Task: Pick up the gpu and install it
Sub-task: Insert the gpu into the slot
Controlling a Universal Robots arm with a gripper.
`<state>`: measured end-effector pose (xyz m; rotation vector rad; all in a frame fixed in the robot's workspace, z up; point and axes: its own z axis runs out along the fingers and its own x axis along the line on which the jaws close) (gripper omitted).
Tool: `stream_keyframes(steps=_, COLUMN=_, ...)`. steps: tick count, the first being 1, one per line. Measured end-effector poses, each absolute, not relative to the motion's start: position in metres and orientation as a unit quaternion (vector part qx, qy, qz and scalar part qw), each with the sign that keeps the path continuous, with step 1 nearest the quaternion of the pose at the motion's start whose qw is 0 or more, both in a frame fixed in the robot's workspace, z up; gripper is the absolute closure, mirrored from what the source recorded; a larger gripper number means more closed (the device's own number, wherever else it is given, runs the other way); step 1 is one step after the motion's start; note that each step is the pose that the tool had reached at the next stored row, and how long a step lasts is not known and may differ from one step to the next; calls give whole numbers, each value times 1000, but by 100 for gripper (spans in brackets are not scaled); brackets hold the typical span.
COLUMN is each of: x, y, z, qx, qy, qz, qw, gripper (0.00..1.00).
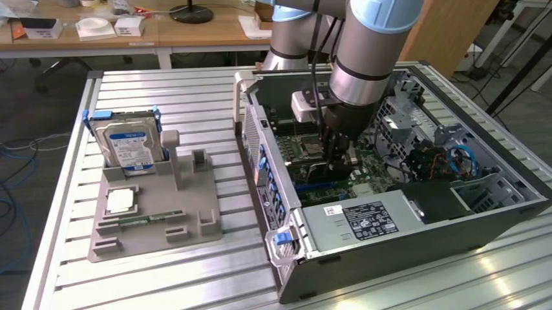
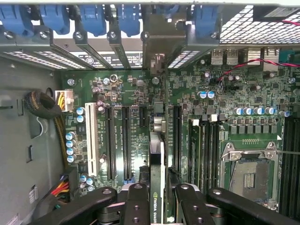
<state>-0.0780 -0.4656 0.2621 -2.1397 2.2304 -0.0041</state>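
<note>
My gripper (image 1: 337,160) is down inside the open computer case (image 1: 388,223), over the green motherboard (image 2: 117,93). It is shut on the gpu (image 2: 157,173), a thin black card seen edge-on between my two black fingers (image 2: 136,206). The card's metal end bracket (image 2: 157,49) reaches the row of rear slot openings with blue clips. The card runs parallel to the long black expansion slots (image 2: 127,140), between them. I cannot tell whether its edge sits in a slot. In the exterior view the gpu (image 1: 321,170) is a dark shape below the gripper.
A grey parts holder (image 1: 155,226) stands at the exterior view's left on the slatted table, carrying a silver hard drive (image 1: 129,145), a processor (image 1: 121,201) and a green memory stick (image 1: 142,219). The empty processor socket (image 2: 248,173) and cable bundles (image 2: 44,105) lie near the card.
</note>
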Motion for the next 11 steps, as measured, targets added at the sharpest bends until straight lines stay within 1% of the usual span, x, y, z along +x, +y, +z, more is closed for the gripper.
stream_keyframes(steps=11, x=-78, y=-465, z=261, qx=-692, qy=721, qz=-1, qw=25, gripper=74)
